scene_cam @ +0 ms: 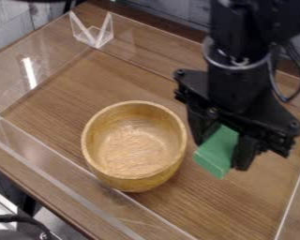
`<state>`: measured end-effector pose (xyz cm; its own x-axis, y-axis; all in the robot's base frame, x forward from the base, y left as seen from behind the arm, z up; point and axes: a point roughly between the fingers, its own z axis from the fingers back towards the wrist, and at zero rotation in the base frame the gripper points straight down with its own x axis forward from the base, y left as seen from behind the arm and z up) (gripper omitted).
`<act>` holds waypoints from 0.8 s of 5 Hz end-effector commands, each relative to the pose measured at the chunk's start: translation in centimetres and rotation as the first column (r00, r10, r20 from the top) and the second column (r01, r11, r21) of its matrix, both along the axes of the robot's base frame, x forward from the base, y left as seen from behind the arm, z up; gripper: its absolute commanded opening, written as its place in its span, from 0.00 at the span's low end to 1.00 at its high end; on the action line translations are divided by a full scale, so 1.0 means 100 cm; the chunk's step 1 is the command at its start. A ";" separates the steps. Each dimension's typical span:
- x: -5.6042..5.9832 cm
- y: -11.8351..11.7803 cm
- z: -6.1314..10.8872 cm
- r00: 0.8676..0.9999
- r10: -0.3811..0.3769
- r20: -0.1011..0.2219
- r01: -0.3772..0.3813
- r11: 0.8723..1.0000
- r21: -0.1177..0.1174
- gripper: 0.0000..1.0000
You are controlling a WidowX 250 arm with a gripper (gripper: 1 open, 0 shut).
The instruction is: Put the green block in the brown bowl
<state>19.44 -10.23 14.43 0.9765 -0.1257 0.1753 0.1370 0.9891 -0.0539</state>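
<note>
One brown bowl (136,145) — nothing inside

Work surface: wooden tabletop (78,89), medium brown, fine straight grain running diagonally across the view; matte, with soft even light and no hard shadows.

Enclosure: clear acrylic walls (46,155) standing around the tabletop, seen mainly by their bright edges and pale reflections; one wall runs along the near left side, another along the far side.

Corner fitting: small clear plastic bracket (93,31), angular, at the far edge of the enclosure.

Surroundings: dark area (15,220) below the near left edge, details unclear; pale grey surface (8,19) at upper left, blurred.
</note>
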 end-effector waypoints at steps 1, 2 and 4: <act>-0.003 -0.004 -0.007 0.999 0.010 0.048 -0.009 1.000 -0.024 0.00; -0.005 -0.013 0.004 0.997 0.033 0.065 -0.031 0.999 -0.033 0.00; -0.008 -0.014 -0.004 0.996 0.059 0.064 -0.056 0.997 -0.054 0.00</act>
